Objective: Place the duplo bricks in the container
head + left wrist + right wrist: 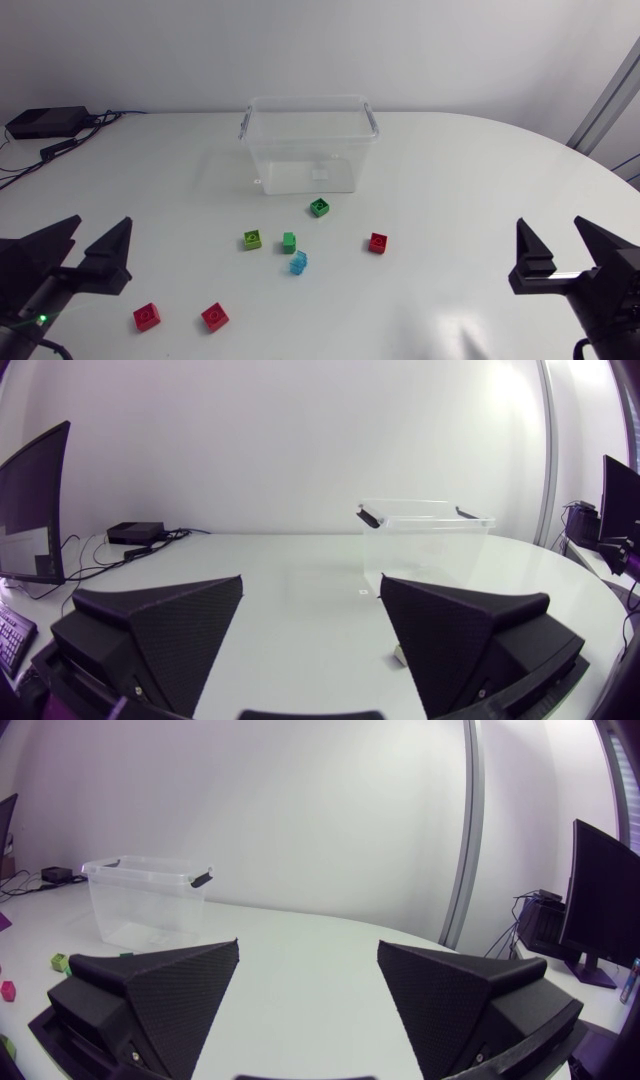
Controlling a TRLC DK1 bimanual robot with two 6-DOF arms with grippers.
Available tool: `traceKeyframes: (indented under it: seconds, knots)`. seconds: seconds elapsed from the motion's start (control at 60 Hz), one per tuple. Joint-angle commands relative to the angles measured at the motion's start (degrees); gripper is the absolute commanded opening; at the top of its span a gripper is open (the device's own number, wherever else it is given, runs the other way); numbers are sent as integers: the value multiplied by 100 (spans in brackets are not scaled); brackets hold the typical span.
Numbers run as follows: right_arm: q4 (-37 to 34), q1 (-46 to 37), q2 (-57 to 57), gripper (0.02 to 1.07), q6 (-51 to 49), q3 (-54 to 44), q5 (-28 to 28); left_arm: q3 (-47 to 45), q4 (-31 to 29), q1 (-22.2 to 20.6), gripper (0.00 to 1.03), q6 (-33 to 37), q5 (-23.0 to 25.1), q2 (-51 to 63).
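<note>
Table: broad white tabletop with a rounded edge (470,170); smooth, matt surface; it fills most of the overhead view and runs up to a plain pale wall.
Box: flat black rectangular device (45,122); low and matt; it lies at the table's far left corner as seen from above.
Cables: thin black cables (62,147); they trail from the box across that corner, some running off the table's left edge.
Mark: tiny pale dot on the tabletop (257,182); too small to identify.

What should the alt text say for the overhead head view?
Seven duplo bricks, three red, three green, one blue, lie scattered on a white table near a clear container. The left gripper and right gripper sit open at the sides.
</note>
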Motion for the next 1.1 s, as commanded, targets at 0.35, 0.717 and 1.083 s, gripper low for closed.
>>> traceKeyframes:
  seconds: [0.35, 0.717, 1.083]
  knots:
    - [-295, 289, 2508, 102, 123, 1461, -69, 2051, -1345, -90, 94, -30, 23, 2437]
    - [-823, 395, 3827, 102, 167, 2111, -157, 3141, -3094, -46, 92, 2141, 304, 4616]
    - [-1781, 439, 4240, 102, 158, 2515, -491, 3237, -3832, 138, 92, 3671, 436, 6339]
